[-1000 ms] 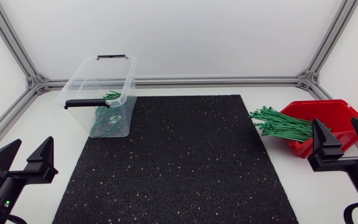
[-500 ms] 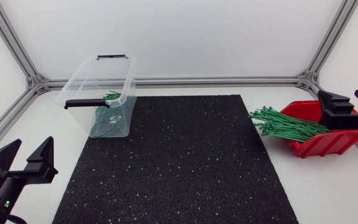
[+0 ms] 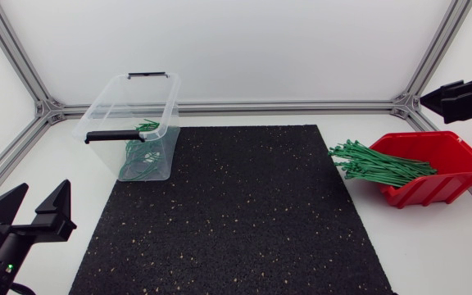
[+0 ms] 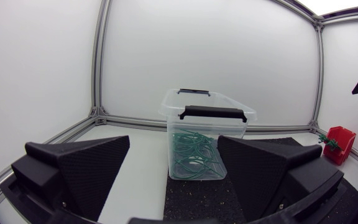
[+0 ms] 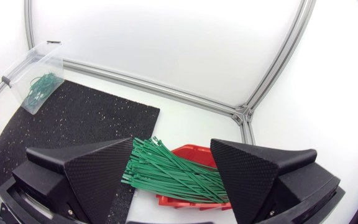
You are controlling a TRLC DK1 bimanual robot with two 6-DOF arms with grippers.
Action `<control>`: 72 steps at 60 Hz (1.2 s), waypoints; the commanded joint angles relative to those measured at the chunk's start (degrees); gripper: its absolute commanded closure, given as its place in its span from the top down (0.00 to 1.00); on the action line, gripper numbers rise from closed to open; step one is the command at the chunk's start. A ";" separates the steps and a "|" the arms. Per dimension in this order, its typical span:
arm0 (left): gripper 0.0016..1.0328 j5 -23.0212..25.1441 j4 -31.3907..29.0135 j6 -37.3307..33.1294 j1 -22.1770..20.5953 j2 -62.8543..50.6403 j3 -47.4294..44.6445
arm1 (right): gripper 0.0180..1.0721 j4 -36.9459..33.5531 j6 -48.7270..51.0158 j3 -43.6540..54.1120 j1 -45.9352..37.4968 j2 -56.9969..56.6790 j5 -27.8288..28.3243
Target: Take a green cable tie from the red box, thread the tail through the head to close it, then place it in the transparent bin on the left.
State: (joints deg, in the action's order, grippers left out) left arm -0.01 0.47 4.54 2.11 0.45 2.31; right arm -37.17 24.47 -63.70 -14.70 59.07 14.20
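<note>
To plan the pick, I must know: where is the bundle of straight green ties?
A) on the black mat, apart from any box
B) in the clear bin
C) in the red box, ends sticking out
C: the straight ties lie in the red box, ends poking out toward the mat.

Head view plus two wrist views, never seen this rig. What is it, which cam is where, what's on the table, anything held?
Two robot arms stand at a white table. The head view looks down from a fixed camera above; each wrist view comes from a camera on one arm, its own black fingers at the lower edge. The left gripper sits at the near left corner, open. The right gripper hangs high over the red box, open too. Straight green cable ties spill from that box toward the black mat. The transparent bin on the left holds looped ties. Nothing is held.
</note>
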 commanded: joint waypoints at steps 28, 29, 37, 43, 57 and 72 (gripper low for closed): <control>0.96 0.45 -1.09 0.56 -0.70 0.26 -2.22 | 0.84 -22.07 44.00 -15.84 -2.88 21.88 9.01; 0.96 0.45 -1.09 0.56 -0.70 0.26 -2.22 | 0.84 -22.07 45.05 -15.75 -2.88 21.88 8.83; 0.96 0.45 -1.09 0.56 -0.70 0.26 -2.22 | 0.84 -25.06 54.63 -15.49 -2.26 22.67 7.51; 0.96 0.45 -1.09 0.56 -0.70 0.26 -2.22 | 0.84 -28.40 61.14 -15.31 -1.03 22.58 6.19; 0.96 0.45 -1.09 0.56 -0.70 0.26 -2.22 | 0.84 -28.57 69.31 -13.47 4.15 20.65 -0.75; 0.96 0.45 -1.09 0.56 -0.53 0.26 -2.22 | 0.79 -26.73 71.16 -10.13 8.02 20.74 -2.86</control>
State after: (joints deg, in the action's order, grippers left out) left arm -0.01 0.47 4.51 1.74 0.45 2.31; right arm -64.31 93.51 -76.36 -7.38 79.70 11.86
